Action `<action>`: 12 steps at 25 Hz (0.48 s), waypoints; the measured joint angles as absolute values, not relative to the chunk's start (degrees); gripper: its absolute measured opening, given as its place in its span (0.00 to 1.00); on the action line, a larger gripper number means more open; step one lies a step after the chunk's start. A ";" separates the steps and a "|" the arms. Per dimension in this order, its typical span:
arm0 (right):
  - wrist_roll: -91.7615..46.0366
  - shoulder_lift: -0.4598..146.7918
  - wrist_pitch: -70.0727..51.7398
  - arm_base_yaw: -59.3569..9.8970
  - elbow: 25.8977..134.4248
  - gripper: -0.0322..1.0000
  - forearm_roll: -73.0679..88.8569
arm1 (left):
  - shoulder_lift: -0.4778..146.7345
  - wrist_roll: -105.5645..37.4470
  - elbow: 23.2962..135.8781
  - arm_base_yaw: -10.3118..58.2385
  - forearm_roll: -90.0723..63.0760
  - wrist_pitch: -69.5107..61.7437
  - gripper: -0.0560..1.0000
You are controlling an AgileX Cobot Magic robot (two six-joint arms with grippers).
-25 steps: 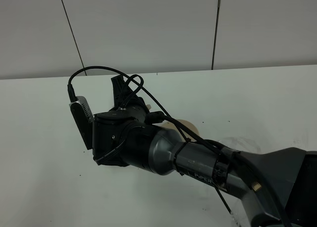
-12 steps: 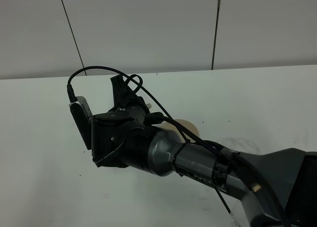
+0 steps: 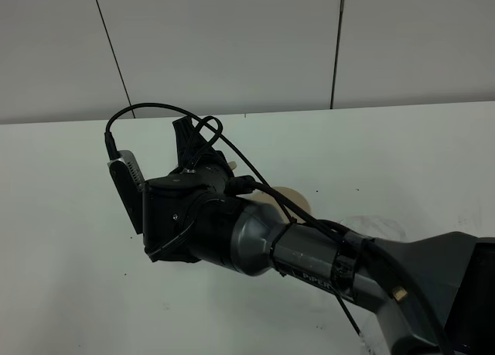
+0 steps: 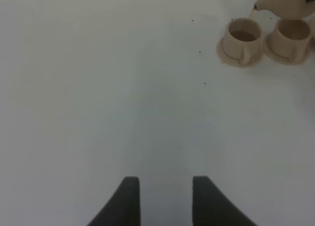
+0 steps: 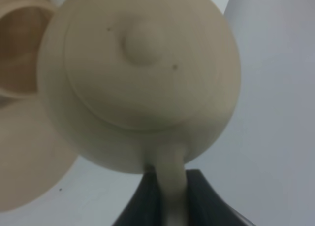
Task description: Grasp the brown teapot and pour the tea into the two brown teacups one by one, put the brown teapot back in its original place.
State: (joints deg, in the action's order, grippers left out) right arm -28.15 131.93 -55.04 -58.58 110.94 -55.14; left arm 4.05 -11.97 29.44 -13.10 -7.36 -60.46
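Observation:
The brown teapot hangs tilted, its loop handle pinched in my shut right gripper. In the left wrist view the teapot points its spout down at the nearer of the two brown teacups; the other teacup stands beside it, each on a small saucer. One teacup rim also shows beside the pot in the right wrist view. My left gripper is open over bare table, well away from the cups. In the high view my right arm hides the teapot and cups.
A beige saucer lies under the teapot's side; I cannot tell which saucer it is. A beige saucer edge peeks out behind the right arm. The white table meets a grey panelled wall at the back.

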 joint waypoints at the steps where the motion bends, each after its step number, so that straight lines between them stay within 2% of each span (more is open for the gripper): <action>1: -28.15 131.93 -55.04 -58.62 110.94 0.12 -55.13 | 4.05 -11.97 29.44 -13.10 -7.36 -60.46 0.36; 12: -28.15 131.93 -55.17 -58.91 110.94 0.12 -55.13 | 4.05 -11.97 29.44 -13.10 -7.36 -60.46 0.36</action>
